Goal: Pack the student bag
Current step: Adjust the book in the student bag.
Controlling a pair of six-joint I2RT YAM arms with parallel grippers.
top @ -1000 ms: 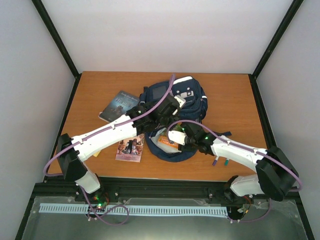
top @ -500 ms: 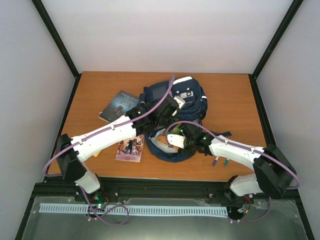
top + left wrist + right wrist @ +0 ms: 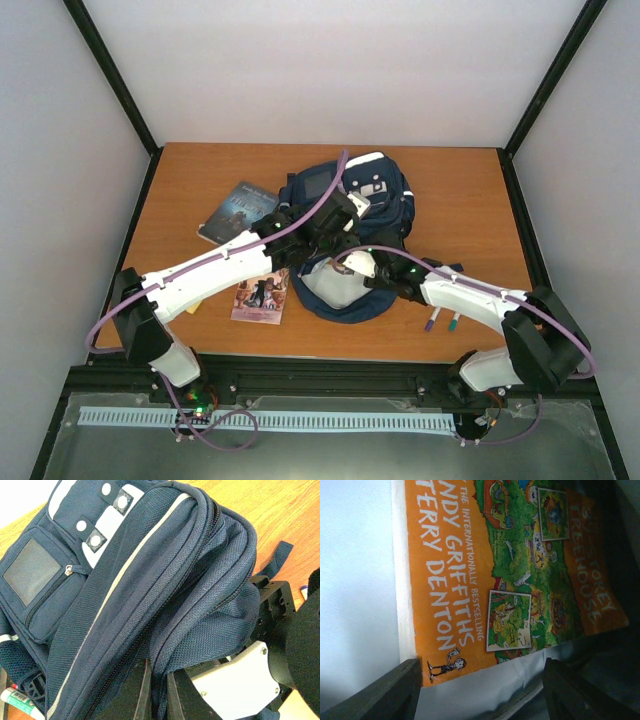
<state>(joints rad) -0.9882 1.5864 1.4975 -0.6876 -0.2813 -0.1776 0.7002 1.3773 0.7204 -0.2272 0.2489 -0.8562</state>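
Navy blue fabric student bag (image 3: 385, 200) with thin white stripes and white patches, lying near the centre of the brown wooden table (image 3: 200, 180), its open mouth turned toward 6 o'clock. We see the left tool (image 3: 159, 677) clenched on a fold of the bag's fabric at the rim of that mouth. In the top view this tool (image 3: 345, 212) sits over the bag's middle. The right tool (image 3: 481, 672) sits in the mouth, entering from 4 o'clock. It is released, and its two fingers (image 3: 390, 690) stand wide apart. Just beyond them lies an orange paperback book with green cartoon panels and white lettering (image 3: 520, 580), resting inside the bag against a pale surface. We cannot tell whether either finger touches it.

On the table at 9 o'clock of the bag we note a dark-covered book (image 3: 238, 210), just beside the bag. At 7 o'clock lies a thin illustrated booklet (image 3: 262, 295), partly under the left arm. At 4 o'clock, beside the right arm, lie a purple-capped marker pen (image 3: 430, 322) and a green-capped marker pen (image 3: 452, 322), close together.
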